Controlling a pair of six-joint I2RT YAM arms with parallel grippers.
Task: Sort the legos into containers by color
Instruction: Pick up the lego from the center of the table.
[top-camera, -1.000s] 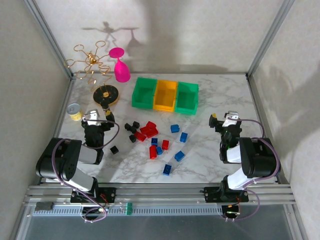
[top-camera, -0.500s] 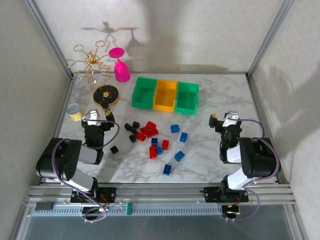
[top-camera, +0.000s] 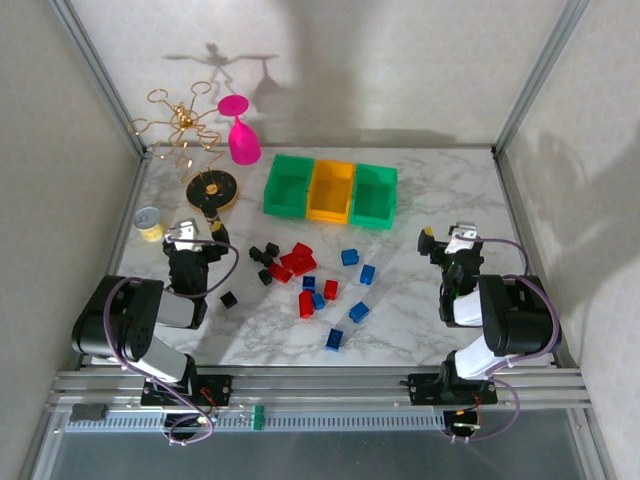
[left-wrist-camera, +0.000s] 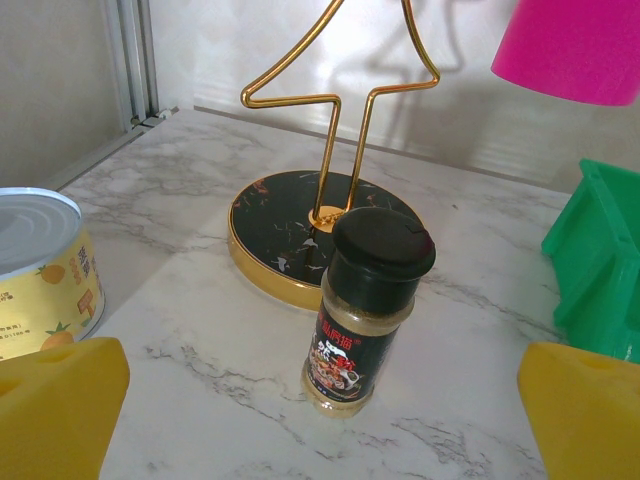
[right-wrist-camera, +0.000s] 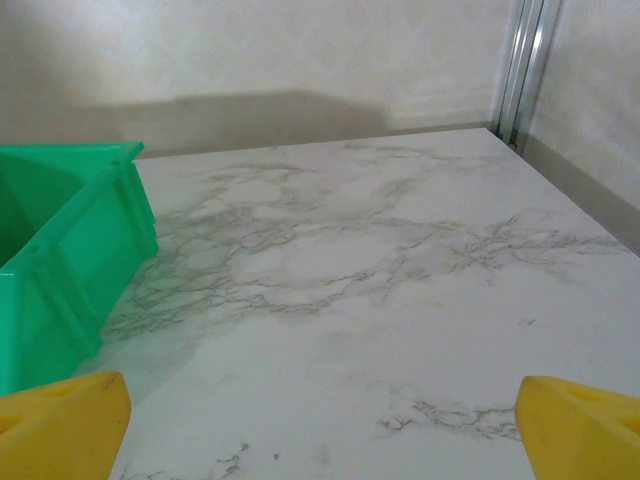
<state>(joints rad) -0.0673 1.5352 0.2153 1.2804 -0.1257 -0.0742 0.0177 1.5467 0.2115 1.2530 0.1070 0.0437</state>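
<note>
Both pincers stand wide open and hold nothing: the left pincer (top-camera: 190, 238) hangs low over the table (top-camera: 440, 180) with its yellow pads (left-wrist-camera: 60, 400) spread to either side of its own camera's view, and the right pincer (top-camera: 452, 245) does the same over bare marble. Just ahead of the left pincer stands a black-capped spice jar (left-wrist-camera: 365, 310), behind it the black, gold-rimmed base of a wire stand (left-wrist-camera: 290, 240), with a pineapple tin can (left-wrist-camera: 35, 260) off to its left and a pink glass (left-wrist-camera: 575, 45) farther back on its right. The legos (top-camera: 300, 262) lie loose on the table between the two pincers, to the right of the left one and to the left of the right one: black bricks (top-camera: 265, 252) nearest the left pincer, red bricks (top-camera: 306, 304) in the middle, blue bricks (top-camera: 358, 311) scattered toward the right pincer. Beyond them, ahead of both pincers, the containers sit touching in a row: a green bin (top-camera: 285, 210), a yellow-orange bin (top-camera: 328, 215) and a second green bin (top-camera: 370, 220), whose wall rises just ahead-left of the right pincer. The bricks look light, rigid and smooth-sided, so they will likely slide or tip if nudged. A sound hold is probably from above, pads closing on two opposite flat sides, starting with an outlying brick, not the crowded red and black cluster.
</note>
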